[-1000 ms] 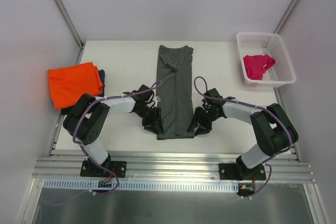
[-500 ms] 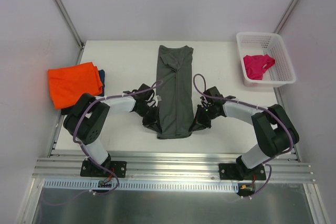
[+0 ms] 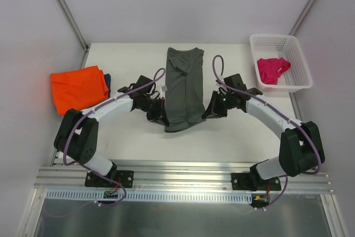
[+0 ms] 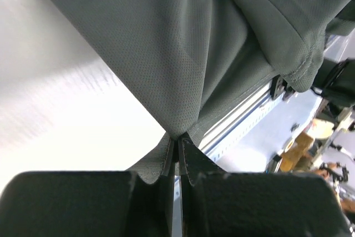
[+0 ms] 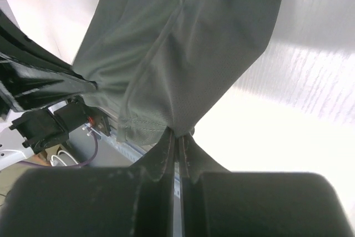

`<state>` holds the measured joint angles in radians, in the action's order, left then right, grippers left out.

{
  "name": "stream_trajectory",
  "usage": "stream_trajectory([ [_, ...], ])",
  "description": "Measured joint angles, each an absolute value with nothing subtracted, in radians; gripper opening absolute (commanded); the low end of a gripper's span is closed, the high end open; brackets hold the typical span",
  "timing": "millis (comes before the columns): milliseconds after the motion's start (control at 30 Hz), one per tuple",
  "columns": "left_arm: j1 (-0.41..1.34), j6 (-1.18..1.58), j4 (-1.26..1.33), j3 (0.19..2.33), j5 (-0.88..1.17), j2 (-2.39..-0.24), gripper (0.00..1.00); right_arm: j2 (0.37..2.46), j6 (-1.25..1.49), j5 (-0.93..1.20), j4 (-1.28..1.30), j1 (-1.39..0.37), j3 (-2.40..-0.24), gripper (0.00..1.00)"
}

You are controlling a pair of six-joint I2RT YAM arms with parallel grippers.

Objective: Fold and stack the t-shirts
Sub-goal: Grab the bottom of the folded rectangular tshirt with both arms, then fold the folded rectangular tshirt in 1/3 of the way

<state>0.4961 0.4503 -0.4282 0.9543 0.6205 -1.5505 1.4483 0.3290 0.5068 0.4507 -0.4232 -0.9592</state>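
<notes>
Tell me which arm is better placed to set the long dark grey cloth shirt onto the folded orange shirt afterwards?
Probably left. Both pinch near corners of the dark grey shirt, but the folded orange shirt lies nearer the left gripper; the right gripper is across the grey shirt.

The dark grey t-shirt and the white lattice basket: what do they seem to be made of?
Dark grey t-shirt: fine knit cloth, perhaps synthetic, matte; tiny mesh dots and soft folds show. White lattice basket: probably moulded plastic, smooth; stiff open grid walls.
</notes>
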Motion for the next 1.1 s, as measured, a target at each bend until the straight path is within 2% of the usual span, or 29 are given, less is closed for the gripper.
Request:
stream_trajectory([
  [400,0.368,0.390,-0.477,1.193,0.609,-1.600,0.00,1.468,0.278,0.493,0.477,-0.358,-1.114,0.00],
  [867,0.364,0.345,-0.491,1.538,0.557,-1.947,0.00,1.774,0.269,0.503,0.410,-0.300,-1.349,0.00],
  [1100,0.347,0.336,-0.492,1.601,0.522,-2.012,0.00,1.912,0.257,0.505,0.397,-0.284,-1.488,0.00],
])
